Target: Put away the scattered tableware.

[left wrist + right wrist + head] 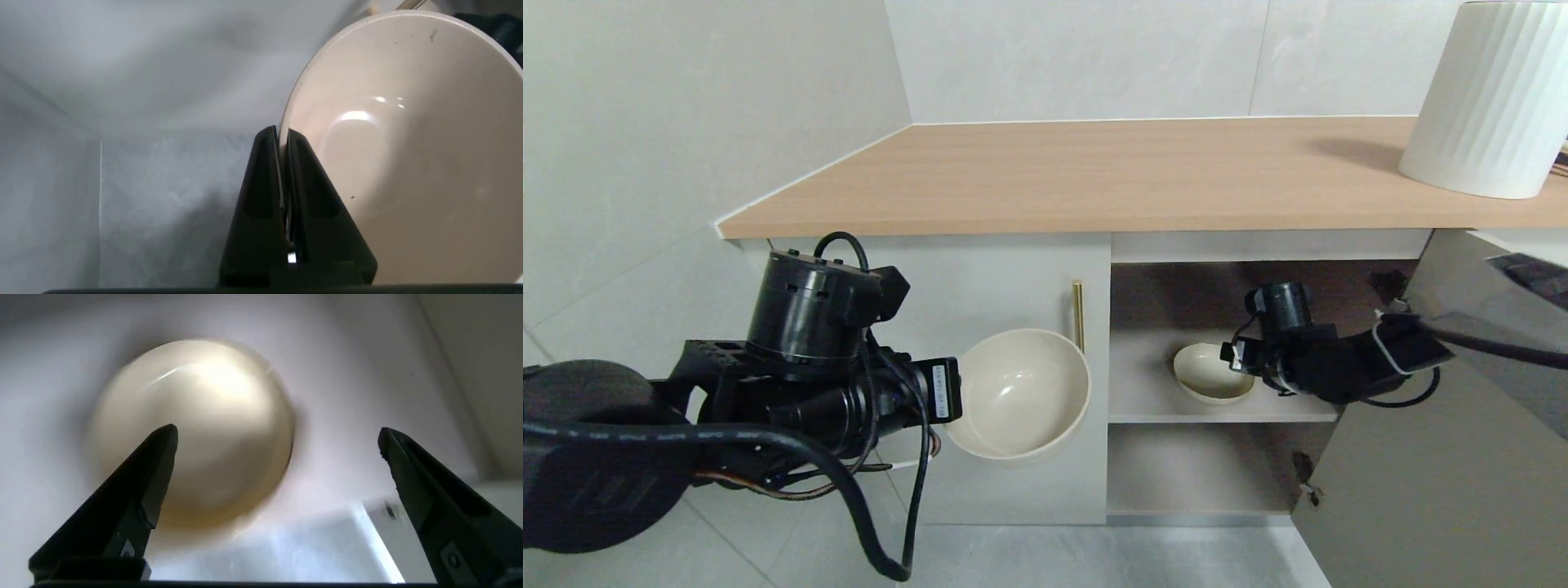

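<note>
One small glossy cream bowl (pixel 1209 373) sat on the upper shelf (pixel 1143 402) of the open pale cabinet (pixel 1258 245) before the spread, empty fingers of my right gripper (pixel 278 439), while my left gripper (pixel 283 139) pinched the rim of a larger cream bowl (pixel 1023 392) outside the closed door (pixel 1005 278), not yet shelved

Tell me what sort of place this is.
Most likely a kitchen: a wooden countertop against tiled walls, an open cabinet beneath it with a small bowl on its shelf, and a larger bowl held in the left claw.
</note>
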Controlling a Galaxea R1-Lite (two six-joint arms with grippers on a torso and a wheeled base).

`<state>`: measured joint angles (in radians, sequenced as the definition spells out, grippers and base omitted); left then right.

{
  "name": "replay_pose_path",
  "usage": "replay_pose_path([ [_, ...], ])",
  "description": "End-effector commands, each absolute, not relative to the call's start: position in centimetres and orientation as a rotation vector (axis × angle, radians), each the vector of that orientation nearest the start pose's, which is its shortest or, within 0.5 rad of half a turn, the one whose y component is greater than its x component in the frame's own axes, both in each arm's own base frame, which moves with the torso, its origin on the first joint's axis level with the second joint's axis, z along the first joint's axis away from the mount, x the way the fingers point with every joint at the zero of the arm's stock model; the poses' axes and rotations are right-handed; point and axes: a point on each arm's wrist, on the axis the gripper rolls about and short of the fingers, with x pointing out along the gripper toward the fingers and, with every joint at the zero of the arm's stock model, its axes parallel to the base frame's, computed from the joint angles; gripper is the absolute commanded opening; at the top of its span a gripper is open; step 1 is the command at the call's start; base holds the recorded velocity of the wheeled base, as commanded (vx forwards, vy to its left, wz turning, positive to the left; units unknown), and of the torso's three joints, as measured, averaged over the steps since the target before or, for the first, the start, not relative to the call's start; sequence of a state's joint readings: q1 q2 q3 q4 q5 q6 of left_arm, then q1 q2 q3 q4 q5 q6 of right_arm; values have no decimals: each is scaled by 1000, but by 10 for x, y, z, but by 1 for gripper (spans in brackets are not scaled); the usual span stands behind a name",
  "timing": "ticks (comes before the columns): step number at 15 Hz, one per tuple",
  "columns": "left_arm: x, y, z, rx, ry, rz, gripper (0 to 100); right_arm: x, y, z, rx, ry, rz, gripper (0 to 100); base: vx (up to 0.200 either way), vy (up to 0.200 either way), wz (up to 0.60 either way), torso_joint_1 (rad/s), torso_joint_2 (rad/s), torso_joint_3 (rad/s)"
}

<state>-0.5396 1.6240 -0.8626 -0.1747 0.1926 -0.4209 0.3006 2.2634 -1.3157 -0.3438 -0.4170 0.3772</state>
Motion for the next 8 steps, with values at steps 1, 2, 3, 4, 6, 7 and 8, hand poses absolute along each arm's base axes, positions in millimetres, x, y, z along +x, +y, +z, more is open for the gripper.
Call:
replay_pose_path([
  [1,245,-156,160,-127,654,-238,0,341,137,157,160,551,-21,100,0,0,0,0,0,0],
  [2,244,-160,158,-113,656,-236,0,327,139,167,163,567,29,100,0,0,0,0,0,0],
  [3,240,-170,152,-80,667,-243,0,296,142,190,154,588,121,100,0,0,0,0,0,0],
  [4,238,-175,148,-46,673,-241,0,277,145,204,141,596,175,100,0,0,0,0,0,0],
  [6,233,-183,139,19,682,-242,0,241,154,221,127,644,312,100,0,0,0,0,0,0],
  [7,231,-188,137,35,688,-256,0,228,158,225,121,662,379,100,0,0,0,0,0,0],
  [8,229,-191,136,40,691,-265,0,223,161,225,116,670,402,100,0,0,0,0,0,0],
])
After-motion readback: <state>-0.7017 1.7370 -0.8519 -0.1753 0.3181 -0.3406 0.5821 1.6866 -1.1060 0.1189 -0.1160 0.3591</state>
